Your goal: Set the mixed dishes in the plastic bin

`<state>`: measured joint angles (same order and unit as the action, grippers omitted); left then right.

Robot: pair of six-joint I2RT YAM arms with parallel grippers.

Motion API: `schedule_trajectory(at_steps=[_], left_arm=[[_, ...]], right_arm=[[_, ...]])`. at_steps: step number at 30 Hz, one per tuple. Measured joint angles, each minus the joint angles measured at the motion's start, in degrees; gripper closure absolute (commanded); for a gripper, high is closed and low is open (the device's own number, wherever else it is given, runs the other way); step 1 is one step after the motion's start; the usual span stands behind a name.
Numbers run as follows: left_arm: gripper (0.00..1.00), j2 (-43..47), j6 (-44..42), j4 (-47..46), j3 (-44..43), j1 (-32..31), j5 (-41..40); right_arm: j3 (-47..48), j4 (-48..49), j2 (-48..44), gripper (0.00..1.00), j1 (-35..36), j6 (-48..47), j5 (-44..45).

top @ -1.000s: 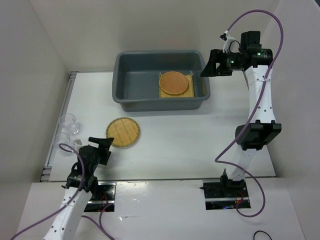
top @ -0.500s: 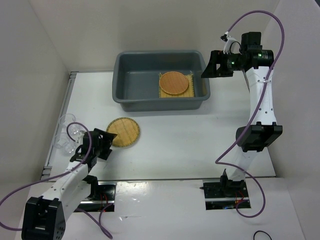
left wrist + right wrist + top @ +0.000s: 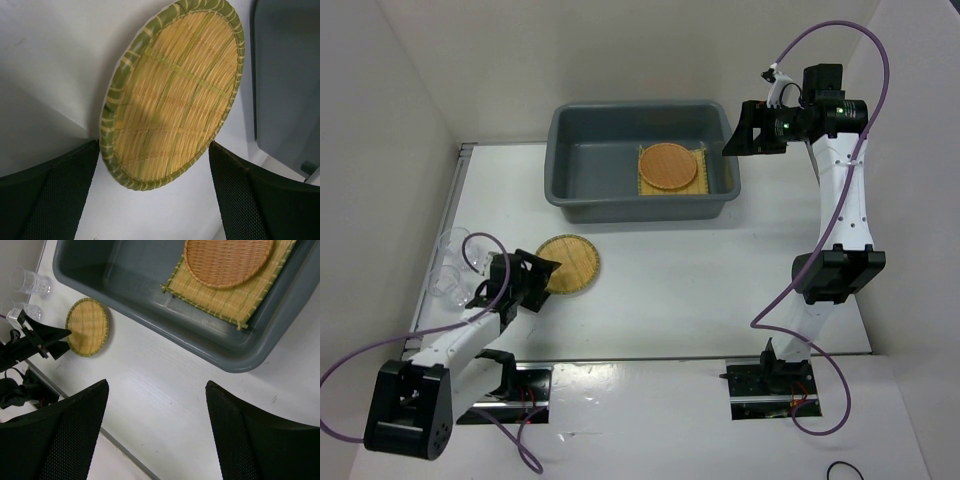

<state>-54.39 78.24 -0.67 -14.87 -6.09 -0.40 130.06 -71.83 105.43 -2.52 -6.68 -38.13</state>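
The grey plastic bin (image 3: 638, 209) stands at the back of the table. In it lies a square yellow mat (image 3: 708, 180) with an orange woven disc (image 3: 668, 166) on top. A second, green-rimmed woven disc (image 3: 571, 263) lies flat on the table in front of the bin. My left gripper (image 3: 542, 274) is open at that disc's near-left edge. In the left wrist view the disc (image 3: 172, 95) lies just ahead of the open gripper (image 3: 152, 200), apart from both fingers. My right gripper (image 3: 734, 128) hangs open and empty above the bin's right end.
Clear plastic cups (image 3: 453, 247) stand by the table's left edge, left of my left arm. The right wrist view looks down on the bin (image 3: 226, 363), the mat (image 3: 235, 299), the table disc (image 3: 88, 326) and the cups (image 3: 29, 282). White walls enclose the table.
My left arm has moved a little, keeping its open gripper beside the disc on the table. The right arm has barely moved.
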Motion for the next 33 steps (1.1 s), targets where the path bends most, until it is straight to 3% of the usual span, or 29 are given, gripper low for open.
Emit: schedule_trajectory(at_steps=[7, 10, 20, 33], left_arm=[[0.04, -6.21, -0.02, -6.54, -0.96, 0.02, 2.19], [0.09, -9.05, -0.04, -10.27, -1.01, 0.02, 3.32], [0.52, -18.38, -1.64, -15.34, -3.26, -0.72, 6.03], [0.56, -20.41, -1.95, -15.63, -4.09, -1.49, 6.71]], right_arm=[[0.0, 0.02, 0.0, 0.17, 0.0, 0.0, 0.04], [0.0, 0.02, 0.0, 0.17, 0.0, 0.0, 0.22], [0.0, 0.02, 0.0, 0.16, 0.0, 0.02, 0.26], [0.0, 0.02, 0.0, 0.16, 0.0, 0.02, 0.26]])
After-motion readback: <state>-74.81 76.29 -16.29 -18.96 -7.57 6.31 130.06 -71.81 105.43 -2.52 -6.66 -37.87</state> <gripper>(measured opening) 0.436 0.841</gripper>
